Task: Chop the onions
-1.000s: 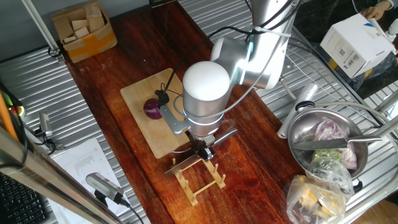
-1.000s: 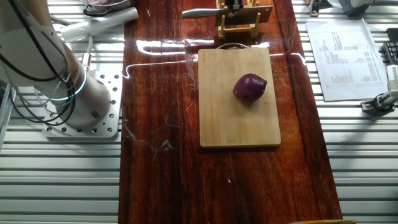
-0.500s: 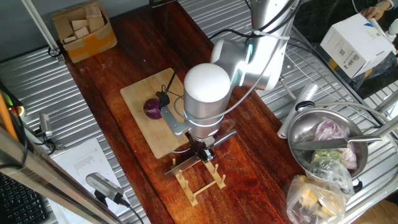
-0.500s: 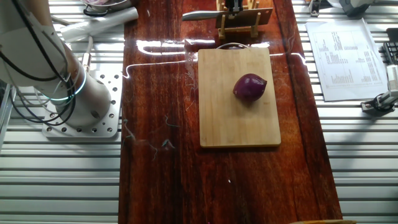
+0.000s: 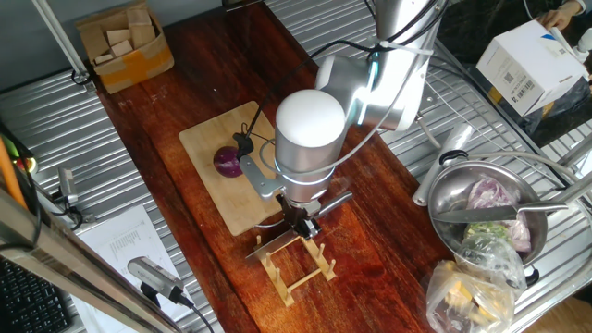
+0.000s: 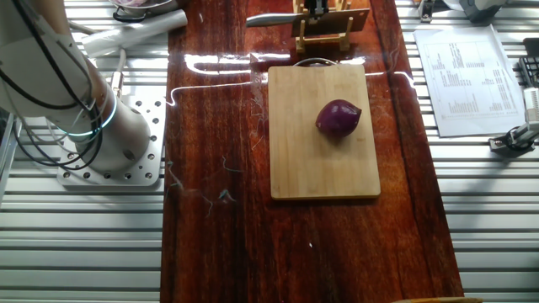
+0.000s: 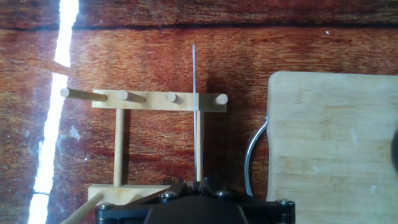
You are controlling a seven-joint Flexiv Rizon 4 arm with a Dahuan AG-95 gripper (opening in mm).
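You are looking at a lab bench, not a kitchen. Ribbed metal tables [image 6: 84,252] flank the wooden tabletop [image 6: 215,244]; printed sheets [image 6: 463,80] lie at the right.

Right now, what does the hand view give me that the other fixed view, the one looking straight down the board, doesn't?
Only the hand view: the knife edge-on in the wooden rack. Only the other fixed view: the whole red onion sitting on the board and the arm's base. Both: the bamboo board and rack.
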